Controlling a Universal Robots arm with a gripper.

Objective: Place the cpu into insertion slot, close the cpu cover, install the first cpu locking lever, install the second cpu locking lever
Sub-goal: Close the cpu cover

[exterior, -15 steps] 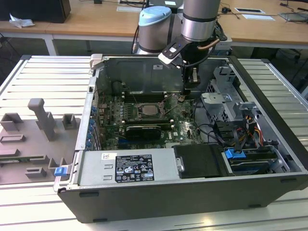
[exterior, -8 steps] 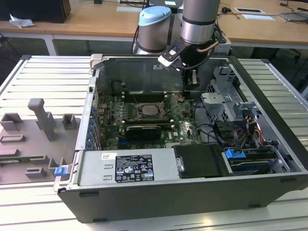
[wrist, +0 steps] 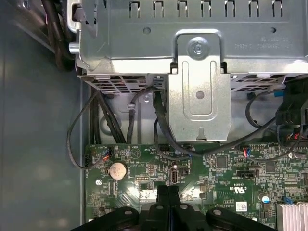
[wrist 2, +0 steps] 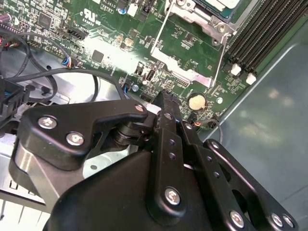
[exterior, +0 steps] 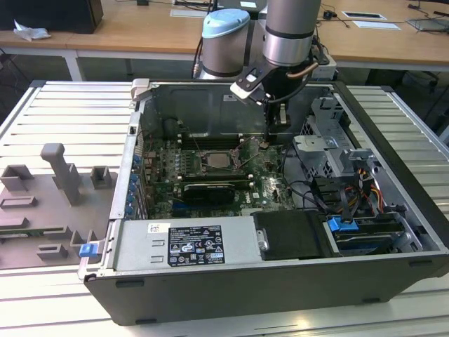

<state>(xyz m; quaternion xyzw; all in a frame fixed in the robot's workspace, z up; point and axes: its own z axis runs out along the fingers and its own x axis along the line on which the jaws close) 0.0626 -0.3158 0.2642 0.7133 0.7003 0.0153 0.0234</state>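
Inside open dark computer case (exterior: 210,295), black end effector (wrist: 168,190), fingers (wrist: 162,197) pressed together, hangs over green circuit board (wrist: 226,185) beside round silvery coin battery (wrist: 117,169).

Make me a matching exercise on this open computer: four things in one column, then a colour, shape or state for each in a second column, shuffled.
Things:
1. cpu
2. graphics card
3. coin cell
4. gripper

Descriptions:
A. round and pale
B. shut
C. long and black
D. square and silvery-grey

Pairs: 1-D, 2-C, 3-A, 4-B.
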